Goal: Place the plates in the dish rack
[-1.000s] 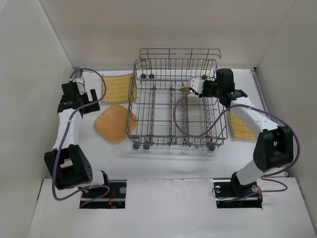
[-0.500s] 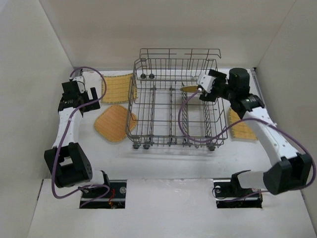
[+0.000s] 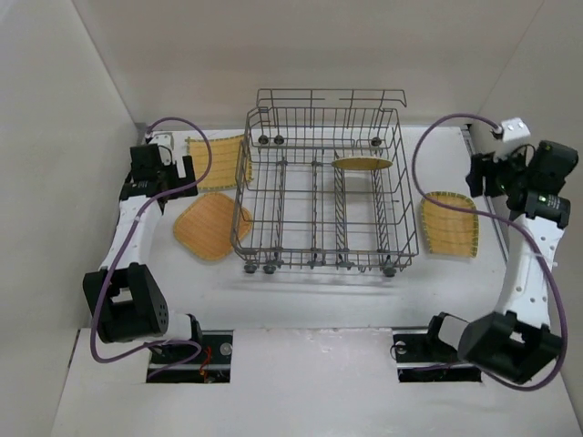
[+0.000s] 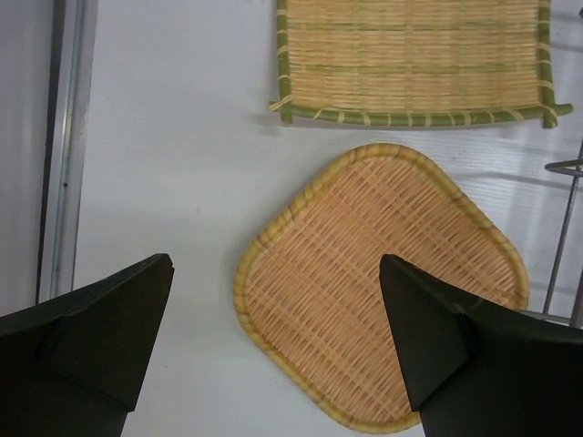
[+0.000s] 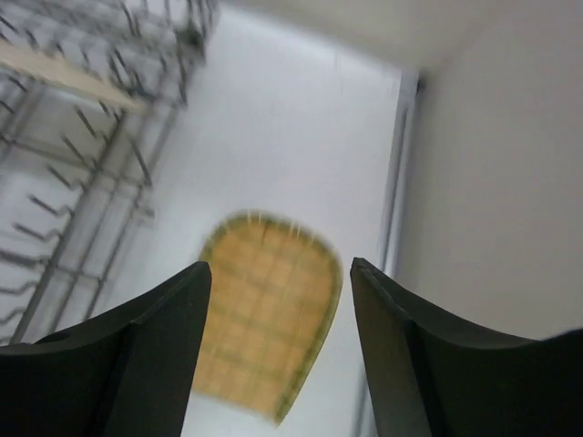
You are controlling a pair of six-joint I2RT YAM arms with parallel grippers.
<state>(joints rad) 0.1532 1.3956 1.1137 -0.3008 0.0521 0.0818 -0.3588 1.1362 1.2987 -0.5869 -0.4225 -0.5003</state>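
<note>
Dish rack [image 3: 301,209]: it sits in the middle of the white table [image 3: 310,300], its taller rail at 12 o'clock by the far wall and its little wheels along the 6 o'clock side.
Plate in the rack [image 3: 363,164]: an orange-tan one stands on edge among the tines, at about 1 o'clock from the rack's middle. From above it shows only as a thin sliver.
Striped plate, left [image 3: 217,161]: pale yellow with a green rim, it lies flat on the table at 10 o'clock from the rack. Its edge is right by the rack's corner, and I cannot tell whether they touch.
Orange plate [image 3: 211,226]: a rounded square lying flat at 8 o'clock from the rack, just on the near side of the striped one and apart from it.
Striped plate, right [image 3: 448,224]: it lies flat on the table at 4 o'clock from the rack, near its side but clear of it.
Left gripper [image 4: 273,273]: it hangs above the orange plate with its fingers spread wide and nothing in them.
Right gripper [image 5: 280,266]: it is out at 3 o'clock by the right wall, above the right striped plate. Its fingers are parted and empty. The wrist view is blurred.
</note>
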